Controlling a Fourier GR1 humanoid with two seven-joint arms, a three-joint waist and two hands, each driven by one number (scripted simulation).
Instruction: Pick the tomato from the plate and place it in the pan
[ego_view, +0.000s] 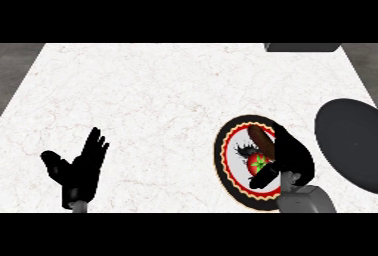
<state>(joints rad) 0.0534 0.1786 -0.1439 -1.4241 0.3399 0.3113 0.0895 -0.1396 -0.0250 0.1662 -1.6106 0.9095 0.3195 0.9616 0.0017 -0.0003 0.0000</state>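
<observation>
One red tomato (259, 163) lies on one round patterned plate (230, 150), under the curled right hand (294, 157). One dark grey pan (348, 142) sits beside. The left hand (77, 167) rests spread. No writing shows.

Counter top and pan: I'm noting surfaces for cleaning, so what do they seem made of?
The counter top looks like polished white marble or a stone imitation: faint reddish veins. The pan looks like dark matte metal, perhaps cast iron or nonstick: flat grey, no shine.
</observation>
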